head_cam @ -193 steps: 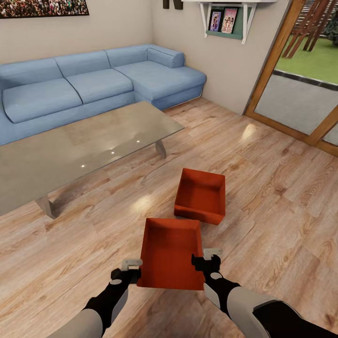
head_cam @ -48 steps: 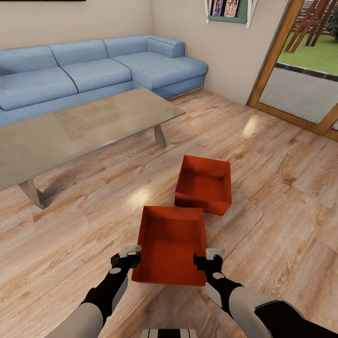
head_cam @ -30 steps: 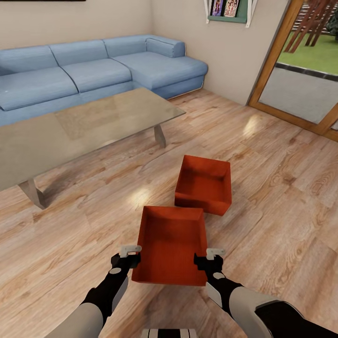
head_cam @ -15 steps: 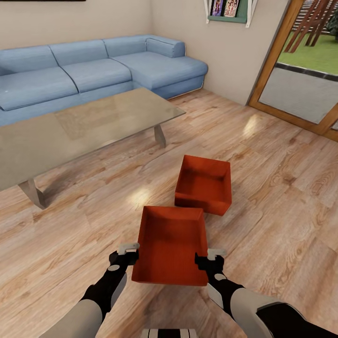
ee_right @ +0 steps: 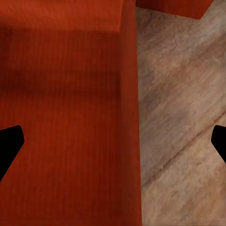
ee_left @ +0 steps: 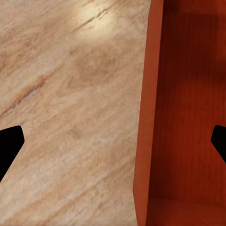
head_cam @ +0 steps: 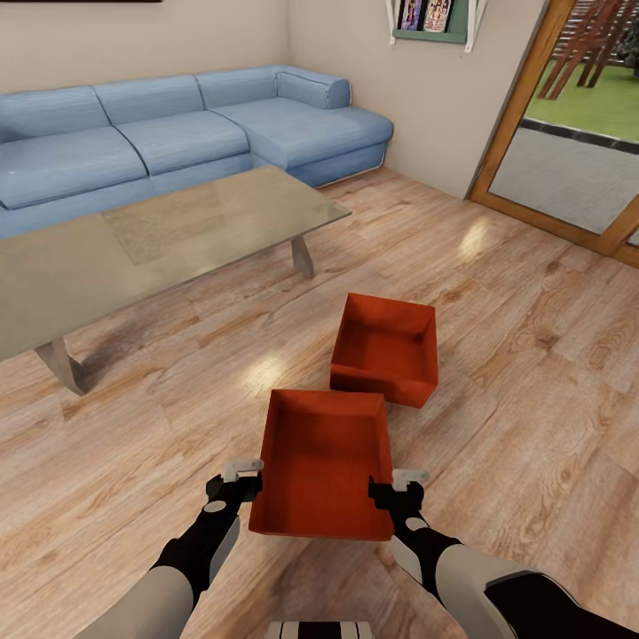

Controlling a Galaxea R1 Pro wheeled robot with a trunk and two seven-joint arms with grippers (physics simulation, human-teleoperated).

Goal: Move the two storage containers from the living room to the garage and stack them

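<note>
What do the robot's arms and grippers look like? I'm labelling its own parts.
Both arms have pale grey shells with black joints and wrists. The left gripper and right gripper are black, each topped by a light grey block; fingertips appear black in the wrist views.

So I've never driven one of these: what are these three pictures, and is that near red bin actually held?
The big picture is from the robot's head, looking down over both arms. The left gripper and right gripper sit at either side wall of the near container. Each wrist camera looks along its own fingers: both are spread wide, straddling a wall, so the bin is not clamped. The second container sits on the wood floor, beyond it, near the coffee table.
</note>
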